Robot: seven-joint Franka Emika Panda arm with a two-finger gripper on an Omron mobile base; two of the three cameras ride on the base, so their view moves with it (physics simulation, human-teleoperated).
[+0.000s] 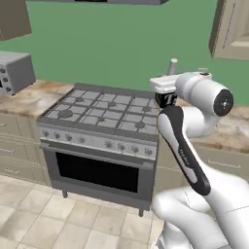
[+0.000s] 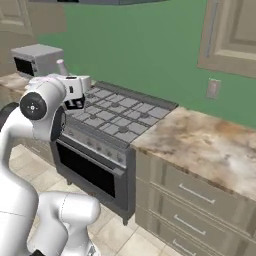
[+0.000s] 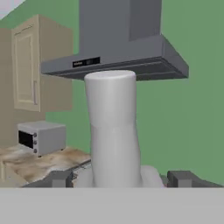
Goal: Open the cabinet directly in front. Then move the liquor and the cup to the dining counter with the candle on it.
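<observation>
Tool (image 3: 117, 180) jaws are closed, holding a white cylinder; you should swing it from the stove (image 1: 104, 114) toward the cabinet (image 2: 232, 35) handle squarely.

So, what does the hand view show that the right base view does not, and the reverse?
Hand view alone: the front of the grey range hood with its dark control strip.

Right base view alone: the stove with its oven door, the wall outlet, the beige drawers under the worktop, and the tiled floor.

Shared by both: the grey microwave, the marble worktop and the green wall.
</observation>
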